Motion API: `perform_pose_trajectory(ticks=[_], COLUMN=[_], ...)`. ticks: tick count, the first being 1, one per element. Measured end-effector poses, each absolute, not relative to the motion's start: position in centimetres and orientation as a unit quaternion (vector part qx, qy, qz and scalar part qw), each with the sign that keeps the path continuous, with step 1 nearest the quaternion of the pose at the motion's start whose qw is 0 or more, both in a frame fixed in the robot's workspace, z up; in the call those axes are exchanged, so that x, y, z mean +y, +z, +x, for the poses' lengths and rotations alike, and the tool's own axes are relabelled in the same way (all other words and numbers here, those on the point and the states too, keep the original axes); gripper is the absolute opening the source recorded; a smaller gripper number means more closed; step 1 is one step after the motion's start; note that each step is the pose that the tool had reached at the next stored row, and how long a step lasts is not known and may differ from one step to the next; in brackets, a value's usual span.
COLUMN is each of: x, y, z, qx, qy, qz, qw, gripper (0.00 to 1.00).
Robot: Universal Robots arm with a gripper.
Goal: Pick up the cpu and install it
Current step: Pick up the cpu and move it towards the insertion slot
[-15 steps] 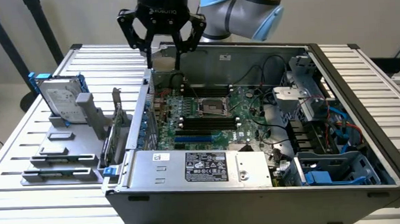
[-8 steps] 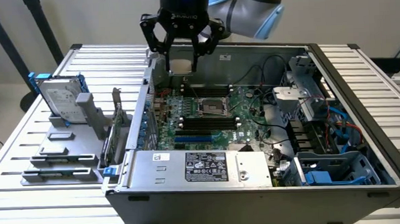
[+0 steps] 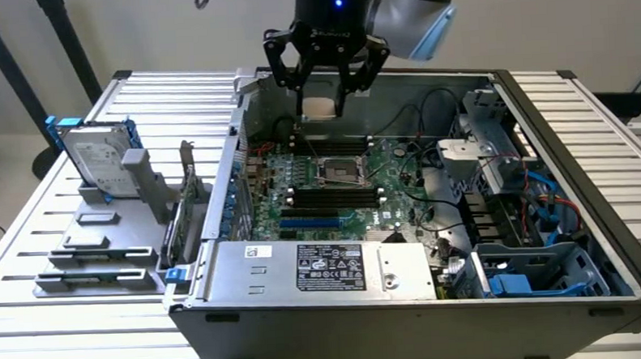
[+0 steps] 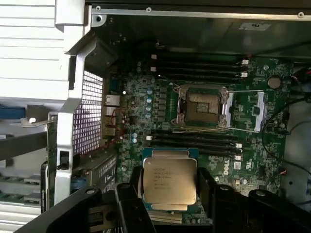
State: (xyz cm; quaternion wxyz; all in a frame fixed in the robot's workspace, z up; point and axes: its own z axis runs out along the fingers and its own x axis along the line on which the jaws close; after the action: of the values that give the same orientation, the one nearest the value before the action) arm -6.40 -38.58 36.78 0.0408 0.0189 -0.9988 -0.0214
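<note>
The cpu [image 3: 319,108] is a flat square chip with a silver top and blue-green rim. My gripper [image 3: 321,111] is shut on it and holds it in the air above the back of the open computer case [image 3: 413,317]. In the wrist view the cpu [image 4: 170,180] sits level between the black fingers [image 4: 132,194] of the gripper [image 4: 170,191], one on each side edge. The open cpu socket [image 3: 340,172] lies on the green motherboard below and forward of the chip. In the wrist view the socket [image 4: 202,108] has its metal frame lifted and nothing in it.
Black memory slots [image 4: 194,141] flank the socket. The grey power supply [image 3: 324,268] fills the case's front, and a drive cage with blue parts [image 3: 530,272] and cables is at the exterior view's right. An upright hard drive [image 3: 96,161] stands on a grey fixture outside the case.
</note>
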Motion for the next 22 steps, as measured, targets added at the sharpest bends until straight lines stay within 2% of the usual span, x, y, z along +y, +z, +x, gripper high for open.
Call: perform_pose_trajectory(ticks=[16, 22], x=[-32.9, -32.0], y=[33.9, 32.8], z=[-2.9, -2.7], qx=[-0.999, -0.999], qy=[-0.021, -0.022], qz=[0.019, 0.017], qw=[0.041, 0.041], gripper=[0.55, 0.55])
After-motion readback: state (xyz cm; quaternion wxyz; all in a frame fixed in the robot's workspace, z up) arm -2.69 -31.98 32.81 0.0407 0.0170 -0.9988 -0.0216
